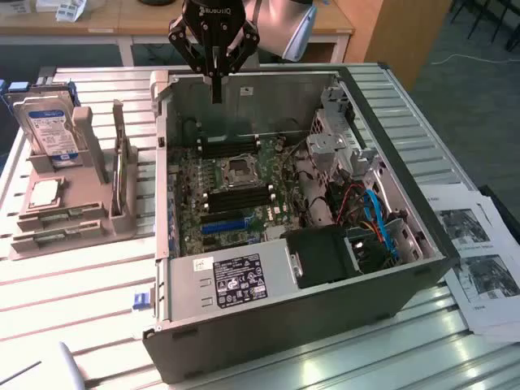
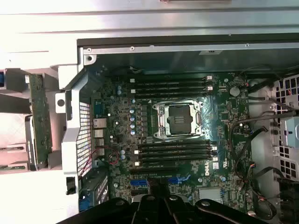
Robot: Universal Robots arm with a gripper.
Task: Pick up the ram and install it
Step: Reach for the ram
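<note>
In the exterior view, the gripper [image 1: 216,88] is seen above the far wall of the open computer case [image 1: 244,284], its fingers drawn together and pointing down with nothing between them. The case is laid on its side on a slatted table [image 1: 81,284], so that the motherboard [image 1: 236,195] faces up. On the board, the CPU socket [image 1: 240,169] is flanked by black memory slots [image 1: 227,146], and a blue expansion slot [image 1: 223,225] is seen nearer the camera. On the exterior view's left, a grey holder [image 1: 81,227] is placed beside the case; a hard drive [image 1: 50,130] is stood in it, and the ram [image 1: 122,183] appears to be stood on edge in the slots at the holder's front. Printed papers [image 1: 479,268] are laid on the exterior view's right.

In the wrist view, the closed gripper [image 2: 158,198] is seen over the motherboard [image 2: 224,121], with the CPU socket [image 2: 180,119] and memory slots [image 2: 173,151] below it. The ram [image 2: 41,121] is seen as two thin sticks outside the case, in the holder, well apart from the gripper
</note>
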